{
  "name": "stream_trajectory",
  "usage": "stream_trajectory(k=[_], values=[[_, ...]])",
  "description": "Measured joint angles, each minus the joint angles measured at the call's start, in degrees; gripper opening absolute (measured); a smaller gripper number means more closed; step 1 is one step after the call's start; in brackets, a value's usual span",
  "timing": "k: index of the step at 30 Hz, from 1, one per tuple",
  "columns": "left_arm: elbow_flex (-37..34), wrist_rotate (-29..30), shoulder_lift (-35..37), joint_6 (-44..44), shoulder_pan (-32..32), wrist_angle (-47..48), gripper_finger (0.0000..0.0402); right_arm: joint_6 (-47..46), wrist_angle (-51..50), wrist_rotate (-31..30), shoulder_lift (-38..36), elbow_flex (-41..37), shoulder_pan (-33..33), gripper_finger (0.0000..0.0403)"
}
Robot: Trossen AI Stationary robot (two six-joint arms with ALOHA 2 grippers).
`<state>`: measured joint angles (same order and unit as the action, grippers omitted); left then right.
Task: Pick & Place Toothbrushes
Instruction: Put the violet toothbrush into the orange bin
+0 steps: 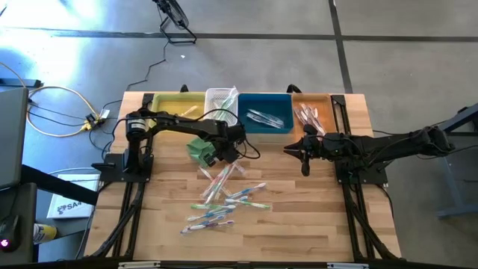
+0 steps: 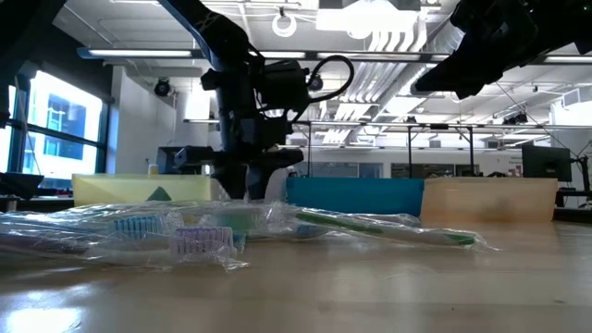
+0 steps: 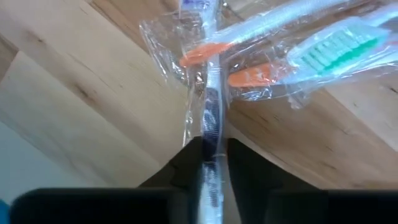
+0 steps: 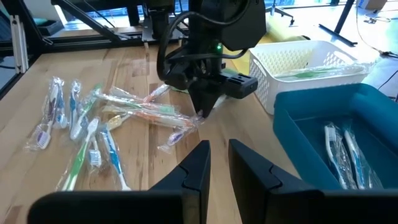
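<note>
While the right hand (image 1: 293, 152) hangs above bare tabletop (image 1: 314, 217) in front of the blue bin (image 1: 267, 112), its fingers (image 4: 198, 163) close together with a narrow gap and nothing between them, the left hand (image 1: 224, 158) is down at the far edge of the toothbrush pile (image 1: 224, 200), pinching one wrapped brush (image 3: 211, 118) by its handle; the left wrist view shows the fingers (image 3: 186, 163) pressed on either side of it. That brush lies against orange-handled ones (image 3: 249, 76) and a green-bristled one (image 3: 333, 50). Rest of pile scattered loose on the wood nearer the front edge. Behind the left hand: green cloth (image 1: 199, 149), then a row of bins, yellow (image 1: 175, 107), white basket (image 1: 220, 102), blue, wood-coloured (image 1: 314, 113), several with brushes inside
</note>
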<state>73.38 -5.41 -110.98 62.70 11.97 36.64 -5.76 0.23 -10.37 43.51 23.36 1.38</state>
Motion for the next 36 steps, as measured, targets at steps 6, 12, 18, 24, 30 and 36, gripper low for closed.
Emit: stream_trajectory(k=[6,12,18,24,30,36], values=[[0.0,0.4,0.0,0.0,0.0,-1.7,0.0011,0.0,0.0,0.0,0.0,0.0,0.0,0.0050],[0.0,1.1,0.0,-2.8,-0.1,-5.9,0.0015,0.0,0.0,0.0,0.0,0.0,0.0,0.0050],[2.8,1.4,0.0,-5.9,-0.1,-8.2,0.0005,0.0,0.0,0.0,0.0,0.0,0.0,0.0050],[10.0,0.7,0.1,-8.8,-0.1,-7.1,0.0005,0.0,0.0,0.0,0.0,0.0,0.0,0.0050],[18.1,-3.2,0.2,-17.6,0.0,-4.8,0.0005,-0.4,0.0,3.6,0.0,0.0,0.0,0.0050],[24.3,-8.2,0.2,-28.0,0.9,-2.1,0.0004,-0.5,0.7,17.4,-0.4,0.0,0.0,0.0050]])
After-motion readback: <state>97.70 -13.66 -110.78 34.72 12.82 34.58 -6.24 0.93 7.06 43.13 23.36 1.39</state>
